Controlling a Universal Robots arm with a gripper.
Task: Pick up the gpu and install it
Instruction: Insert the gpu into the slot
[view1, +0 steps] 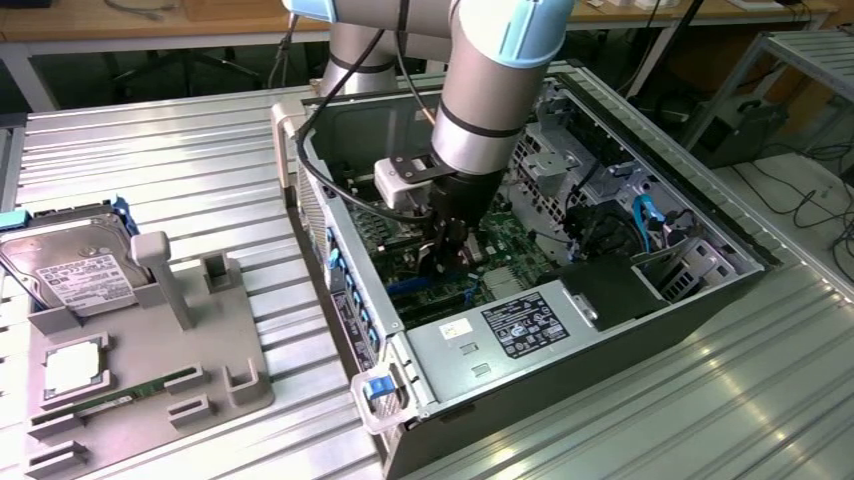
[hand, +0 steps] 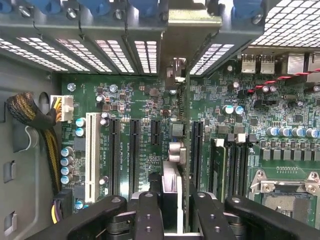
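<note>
Ribbed metal table — inside the open case, jaws pinch the thin-edged green gpu upright.

No text legible; labels on hard drive and PSU seemingly too small.

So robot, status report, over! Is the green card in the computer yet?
Gripper shut on gpu, edge-on. Inside the computer case, above motherboard slots. Seating unclear. Nothing blocking.
</note>
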